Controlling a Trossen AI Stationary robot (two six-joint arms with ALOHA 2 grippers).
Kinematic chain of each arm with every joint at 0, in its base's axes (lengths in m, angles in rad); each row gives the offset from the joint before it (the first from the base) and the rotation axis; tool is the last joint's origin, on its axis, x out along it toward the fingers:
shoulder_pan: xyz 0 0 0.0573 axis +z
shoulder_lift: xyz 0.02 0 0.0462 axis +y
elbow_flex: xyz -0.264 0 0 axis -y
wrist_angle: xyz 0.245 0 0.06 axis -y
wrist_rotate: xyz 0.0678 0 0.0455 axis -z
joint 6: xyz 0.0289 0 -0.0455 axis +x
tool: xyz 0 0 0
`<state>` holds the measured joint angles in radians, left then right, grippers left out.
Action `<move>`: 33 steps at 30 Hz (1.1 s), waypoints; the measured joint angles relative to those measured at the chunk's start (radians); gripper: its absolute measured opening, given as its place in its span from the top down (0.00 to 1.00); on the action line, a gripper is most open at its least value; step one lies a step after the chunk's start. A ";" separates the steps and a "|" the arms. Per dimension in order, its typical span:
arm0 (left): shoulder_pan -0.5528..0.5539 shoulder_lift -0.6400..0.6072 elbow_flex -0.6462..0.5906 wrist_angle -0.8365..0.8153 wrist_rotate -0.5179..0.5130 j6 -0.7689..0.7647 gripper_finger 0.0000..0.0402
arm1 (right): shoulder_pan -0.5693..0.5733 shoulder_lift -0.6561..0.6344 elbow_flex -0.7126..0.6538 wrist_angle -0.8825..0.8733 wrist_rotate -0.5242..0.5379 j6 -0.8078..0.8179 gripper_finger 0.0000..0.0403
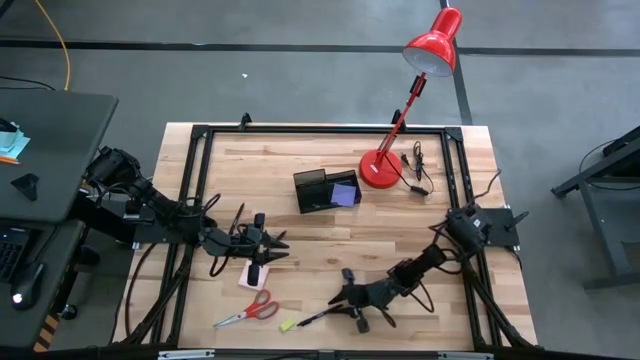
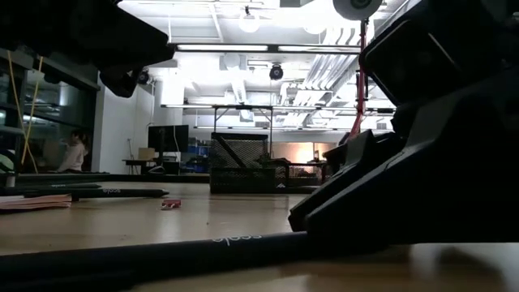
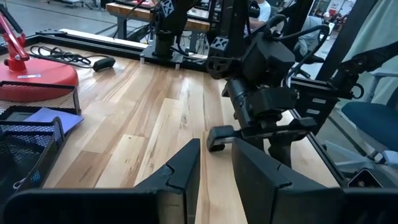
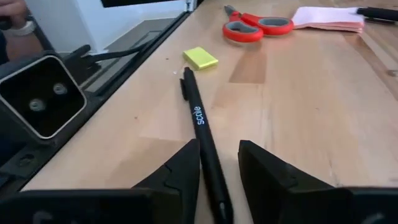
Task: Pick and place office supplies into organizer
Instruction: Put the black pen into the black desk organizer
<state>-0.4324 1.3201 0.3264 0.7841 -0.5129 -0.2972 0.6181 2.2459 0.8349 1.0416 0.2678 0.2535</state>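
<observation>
A slim black pen point(image 4: 200, 124) lies on the wood near the table's near edge. My right gripper point(image 4: 219, 163) is open, low over the pen, with one finger on either side of its near end; the pen rests flat on the table point(image 1: 320, 318). Beyond it lie a tiny yellow piece point(image 4: 200, 58), red-handled scissors point(image 4: 256, 26) and a pink sticky-note pad point(image 4: 329, 17). My left gripper point(image 3: 215, 167) is open and empty, hovering just beyond the pink pad point(image 1: 252, 276). The black mesh organizer point(image 1: 318, 190) stands beside the lamp's base, with a purple pad point(image 1: 346, 193) inside.
The red desk lamp's base point(image 1: 380, 170) and its cord point(image 1: 418, 170) sit at the table's far right. A black frame rail point(image 1: 320, 130) runs around the table. A second black pen point(image 2: 105, 193) shows beside the pink pad point(image 2: 32, 203). Bare wood lies between the two arms.
</observation>
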 joint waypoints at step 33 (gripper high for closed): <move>0.000 0.000 0.000 0.010 -0.002 -0.008 0.79 | -0.038 0.007 -0.009 0.053 0.039 -0.093 0.97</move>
<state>-0.4324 1.3201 0.3264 0.7946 -0.5148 -0.3050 0.5806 2.2525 0.8257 1.0945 0.3069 0.1602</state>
